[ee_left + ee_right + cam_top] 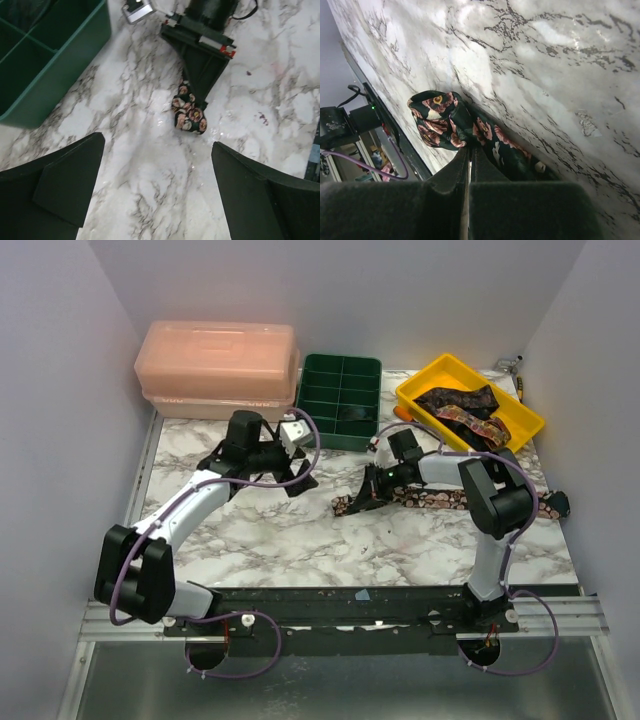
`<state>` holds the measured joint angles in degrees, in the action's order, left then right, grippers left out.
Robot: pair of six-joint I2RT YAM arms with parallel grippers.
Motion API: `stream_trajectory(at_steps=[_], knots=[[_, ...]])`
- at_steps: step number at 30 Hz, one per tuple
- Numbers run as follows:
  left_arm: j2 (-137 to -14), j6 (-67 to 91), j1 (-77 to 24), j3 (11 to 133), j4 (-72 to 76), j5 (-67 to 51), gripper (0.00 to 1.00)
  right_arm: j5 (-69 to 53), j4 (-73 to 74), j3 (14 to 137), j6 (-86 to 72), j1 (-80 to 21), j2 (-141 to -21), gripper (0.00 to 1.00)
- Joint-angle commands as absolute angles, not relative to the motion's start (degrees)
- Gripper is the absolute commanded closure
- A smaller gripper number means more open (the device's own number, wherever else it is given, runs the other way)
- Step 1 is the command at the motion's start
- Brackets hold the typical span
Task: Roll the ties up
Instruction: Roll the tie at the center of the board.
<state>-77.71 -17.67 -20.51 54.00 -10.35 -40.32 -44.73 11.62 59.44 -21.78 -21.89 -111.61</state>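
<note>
A dark floral tie (440, 498) lies flat across the marble table, running from its left end to the right edge. My right gripper (363, 494) is shut on that left end, which is folded over in a small loop in the right wrist view (445, 122) just past the gripper (469, 150). My left gripper (292, 477) is open and empty, a short way left of the tie's end. In the left wrist view the tie's end (189, 112) lies ahead of the left gripper (157, 145), held by the right gripper (197, 95). More ties (462, 407) lie in a yellow tray (520, 425).
A green compartment tray (342, 365) stands at the back centre and also shows in the left wrist view (65, 65). A pink lidded box (218, 365) stands at the back left. Walls close in on both sides.
</note>
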Motion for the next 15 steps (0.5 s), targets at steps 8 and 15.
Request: stream_trajectory(at_steps=[8,15], knots=[[-85.5,-16.0,-31.0,47.2,4.7,-36.7,0.01,-41.8,13.0,59.5,-22.5,-22.1,-111.7,1.0],[-91.8,-25.1,-32.7,47.2,7.2,-36.9,0.02,-44.5,11.4,59.7,-24.2,-22.1,-110.3,1.0]])
